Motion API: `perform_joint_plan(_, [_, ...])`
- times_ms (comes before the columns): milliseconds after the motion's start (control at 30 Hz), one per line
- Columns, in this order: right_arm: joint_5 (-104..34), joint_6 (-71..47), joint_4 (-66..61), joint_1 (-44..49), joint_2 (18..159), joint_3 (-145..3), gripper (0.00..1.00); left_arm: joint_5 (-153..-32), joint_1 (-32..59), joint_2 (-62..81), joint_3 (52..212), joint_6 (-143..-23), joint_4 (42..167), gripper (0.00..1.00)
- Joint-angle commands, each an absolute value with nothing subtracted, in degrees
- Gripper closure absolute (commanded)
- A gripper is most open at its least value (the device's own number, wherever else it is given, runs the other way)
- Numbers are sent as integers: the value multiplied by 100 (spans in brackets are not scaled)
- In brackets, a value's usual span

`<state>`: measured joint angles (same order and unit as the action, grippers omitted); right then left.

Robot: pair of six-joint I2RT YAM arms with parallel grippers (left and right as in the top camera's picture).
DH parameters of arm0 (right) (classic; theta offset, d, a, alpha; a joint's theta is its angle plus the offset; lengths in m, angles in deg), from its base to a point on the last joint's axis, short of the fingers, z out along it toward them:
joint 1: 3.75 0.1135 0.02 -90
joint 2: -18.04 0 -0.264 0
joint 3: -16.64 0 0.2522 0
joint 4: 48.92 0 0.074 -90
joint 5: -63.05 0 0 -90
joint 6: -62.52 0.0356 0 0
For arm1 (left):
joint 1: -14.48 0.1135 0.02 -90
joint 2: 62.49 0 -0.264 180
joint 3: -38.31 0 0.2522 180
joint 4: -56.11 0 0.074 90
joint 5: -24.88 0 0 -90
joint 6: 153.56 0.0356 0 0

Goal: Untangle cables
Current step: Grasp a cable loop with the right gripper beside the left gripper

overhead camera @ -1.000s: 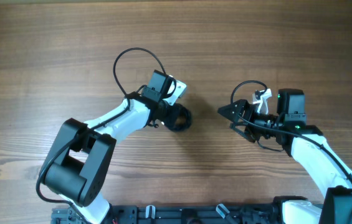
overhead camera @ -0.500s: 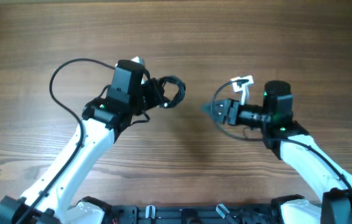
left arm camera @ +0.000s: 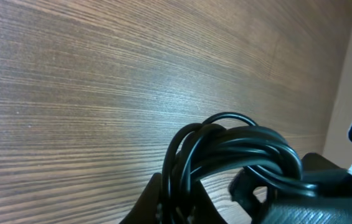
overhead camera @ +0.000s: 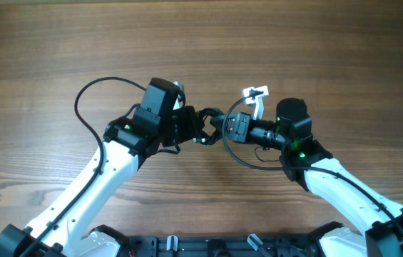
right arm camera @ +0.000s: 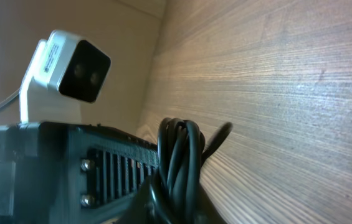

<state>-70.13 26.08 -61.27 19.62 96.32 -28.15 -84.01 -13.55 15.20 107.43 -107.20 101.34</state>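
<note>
Meeting near the middle of the overhead frame, the left gripper [overhead camera: 198,131] and the right gripper [overhead camera: 223,128] pointed at each other almost tip to tip over the wooden table [overhead camera: 315,43]. The cables [overhead camera: 211,121] sat bunched between them as a small black knot.

The left gripper reached in from the lower left with its jaws closed tight. In the left wrist view the bundle [left arm camera: 232,146] rose from between them at the bottom centre as a tight coil of several thin black loops, arching toward the right of the frame. A dark part of the other arm's end pressed against the coil at the lower right.

The right gripper came in from the lower right, pinched almost fully together. In the right wrist view the same loops [right arm camera: 179,155] stood upright out of its jaws at the bottom centre, so both grippers had hold of the one bundle. Just left of the coil was the left arm's black body, with its white wrist camera [right arm camera: 76,59] at the upper left
</note>
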Motion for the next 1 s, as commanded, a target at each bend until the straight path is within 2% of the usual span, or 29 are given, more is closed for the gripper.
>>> perform_joint_plan(0, [-6923,2643,-6149,1980,9659,-2860,96,-8277,-1373,1422,10769,-10538,10079,94])
perform_joint_plan(33, [-6941,2580,-6153,1980,9659,-2860,96,-8244,-1296,1418,10771,-10265,10070,87])
perform_joint_plan(100, [-7000,2046,-6155,1980,9659,-2860,96,-8261,-1010,1324,10771,-9459,10057,59])
perform_joint_plan(133, [-7133,1834,-6151,1973,9659,-2860,96,-8397,-831,1227,10771,-9050,10053,49])
perform_joint_plan(167, [-7328,1865,-6160,1964,9659,-2863,96,-8633,-649,1107,10771,-8652,10053,48])
perform_joint_plan(200, [-7531,1865,-6162,1964,9659,-2863,96,-8869,-536,1015,10771,-8309,10053,42])
perform_joint_plan(267, [-8003,1922,-6190,1947,9659,-2863,96,-9256,-357,847,10771,-7771,10057,41])
perform_joint_plan(433, [-9395,1576,-6818,1938,9659,-2863,96,-10250,-271,795,10769,-6598,10350,53])
perform_joint_plan(500, [-9395,1511,-6815,1870,9661,-2863,96,-10679,-271,795,10769,-6104,10652,57])
perform_joint_plan(700, [-9481,1367,-6811,1774,9661,-2860,96,-10823,-271,795,10769,-5776,11203,64])
perform_joint_plan(733, [-9474,1292,-6809,1774,9661,-2860,96,-10934,-271,795,10769,-5776,11194,63])
perform_joint_plan(800, [-9205,1277,-6811,1774,9689,-2860,96,-10963,-271,795,10769,-5778,11218,49])
perform_joint_plan(867, [-9041,1244,-6813,1774,9726,-2863,96,-10950,-271,795,10769,-5778,11218,45])
perform_joint_plan(900, [-8974,1174,-6809,1774,9735,-2860,96,-10864,-267,795,10769,-5778,11214,34])
perform_joint_plan(967, [-8869,1120,-6807,1774,9757,-2860,96,-10729,-156,795,10769,-5793,11192,20])
